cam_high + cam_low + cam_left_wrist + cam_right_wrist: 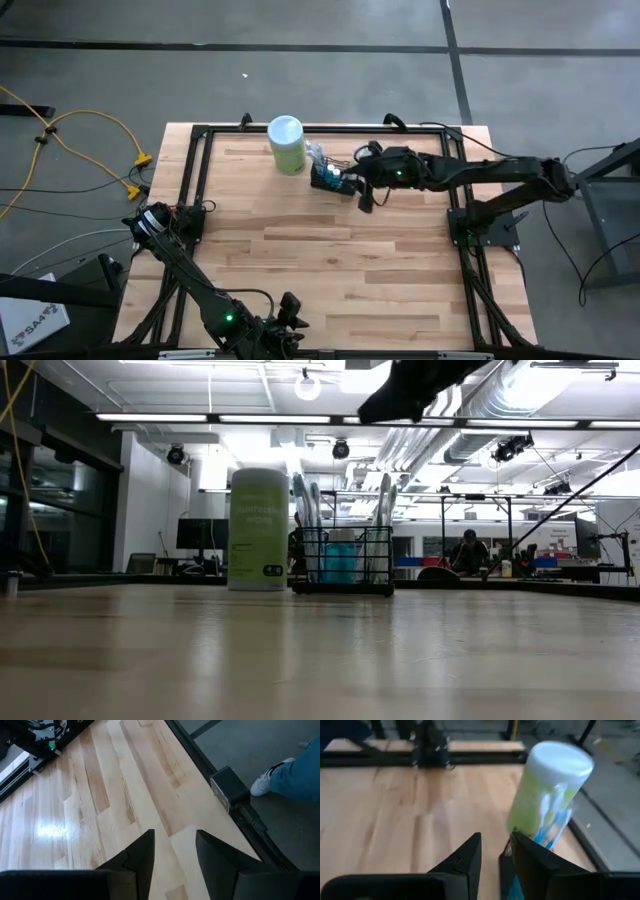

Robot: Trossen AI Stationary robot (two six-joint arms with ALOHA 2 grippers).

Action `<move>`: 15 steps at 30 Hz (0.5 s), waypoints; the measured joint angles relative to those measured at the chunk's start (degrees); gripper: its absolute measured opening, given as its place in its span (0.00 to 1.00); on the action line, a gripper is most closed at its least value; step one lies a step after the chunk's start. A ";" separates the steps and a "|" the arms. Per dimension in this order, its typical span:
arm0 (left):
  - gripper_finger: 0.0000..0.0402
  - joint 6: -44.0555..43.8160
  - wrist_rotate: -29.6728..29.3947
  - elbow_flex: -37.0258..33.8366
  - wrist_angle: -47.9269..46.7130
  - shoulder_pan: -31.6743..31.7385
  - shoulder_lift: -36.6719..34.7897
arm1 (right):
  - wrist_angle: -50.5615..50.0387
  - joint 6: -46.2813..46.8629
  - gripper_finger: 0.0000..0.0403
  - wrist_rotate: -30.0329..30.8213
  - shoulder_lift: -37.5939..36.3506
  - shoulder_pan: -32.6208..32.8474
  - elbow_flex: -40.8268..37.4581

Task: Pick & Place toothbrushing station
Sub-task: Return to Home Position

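The caddy (330,180) stands at the far side of the surface (330,270), just beside a pale green canister (286,145), with the brushes (301,500) standing upright in it and rising well above its rim. The right gripper (496,852) hangs close over the caddy's right side, raised off the surface. Its fingers are only a narrow gap apart and have nothing between them.

That closeness looks like the main danger to me. If the arm pulls back low or swings sideways, a finger could catch a brush handle and flick it out. It could also tip the light wire caddy, or nudge it against the canister. A straight lift before any retreat seems the safer way out.

The left gripper (174,852) waits at the near edge, well apart from all this, its fingers spread moderately and empty. Nothing lies on the boards between the arms. A black frame (200,135) runs round the surface, and the right arm has to keep above its rails. Beyond the edge by the left arm, a person's shoe (267,775) and trouser leg show on the floor.
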 joint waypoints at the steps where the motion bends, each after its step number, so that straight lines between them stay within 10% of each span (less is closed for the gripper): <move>1: 0.34 0.00 -0.02 0.00 0.24 0.14 0.00 | -1.93 0.55 0.25 0.01 -0.85 0.64 0.00; 15: 0.34 0.68 -0.06 0.00 0.92 3.58 0.00 | -17.84 9.94 0.25 0.71 -9.22 10.24 -0.04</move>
